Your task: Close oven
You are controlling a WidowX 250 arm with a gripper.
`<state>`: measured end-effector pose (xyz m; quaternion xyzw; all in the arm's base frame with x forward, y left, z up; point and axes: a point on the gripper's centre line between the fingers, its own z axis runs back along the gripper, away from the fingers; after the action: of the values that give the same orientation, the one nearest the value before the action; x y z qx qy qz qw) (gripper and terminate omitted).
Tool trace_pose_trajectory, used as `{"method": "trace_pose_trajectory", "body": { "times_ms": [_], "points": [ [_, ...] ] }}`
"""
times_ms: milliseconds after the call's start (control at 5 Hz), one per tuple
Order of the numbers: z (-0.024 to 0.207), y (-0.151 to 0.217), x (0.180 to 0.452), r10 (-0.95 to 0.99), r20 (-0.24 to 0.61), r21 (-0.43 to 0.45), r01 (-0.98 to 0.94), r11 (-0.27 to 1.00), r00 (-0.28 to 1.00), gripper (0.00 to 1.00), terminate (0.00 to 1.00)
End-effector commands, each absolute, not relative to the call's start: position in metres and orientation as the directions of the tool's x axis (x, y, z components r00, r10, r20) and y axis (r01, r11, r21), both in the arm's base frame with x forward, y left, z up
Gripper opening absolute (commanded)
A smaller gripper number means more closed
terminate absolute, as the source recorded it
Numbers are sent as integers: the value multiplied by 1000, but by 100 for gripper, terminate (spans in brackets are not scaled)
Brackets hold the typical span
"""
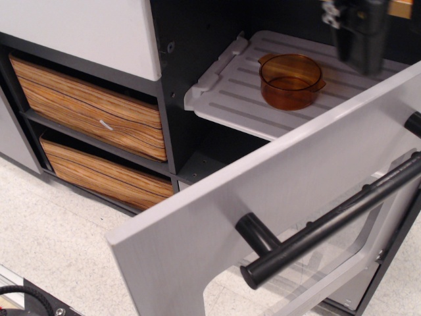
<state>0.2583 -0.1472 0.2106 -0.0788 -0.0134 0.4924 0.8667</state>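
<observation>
Door (263, 204) swung wide, nearest camera; handle (335, 220) untouched. Oven (197, 131) open at centre-right. Push best applied flat on door's outer face near free edge, swung steadily toward cabinet. Rack (230, 99) seen inside; amber cup (290, 80) upright on it, apparently empty. Claw (358, 29) at top right above rack; open or closed cannot be told.

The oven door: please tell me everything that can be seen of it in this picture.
The oven door is a large light-grey panel, plastic by its look, hanging wide open and tilted toward the camera. A black bar handle stands off its front on round black posts. Below the handle is a clear window. Behind its top edge show the pale ribbed rack and an amber cup. The gripper is near the top edge, not touching the door.
</observation>
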Motion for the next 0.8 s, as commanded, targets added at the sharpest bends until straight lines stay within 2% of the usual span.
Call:
{"method": "trace_pose_trajectory", "body": {
  "times_ms": [0,200,600],
  "points": [
    [210,-179,251,845,-122,-170,-850,498,520,100,0],
    [185,-178,248,841,-46,-140,-837,529,539,100,0],
    [172,-142,272,878,53,-150,-866,478,475,100,0]
  ]
}}
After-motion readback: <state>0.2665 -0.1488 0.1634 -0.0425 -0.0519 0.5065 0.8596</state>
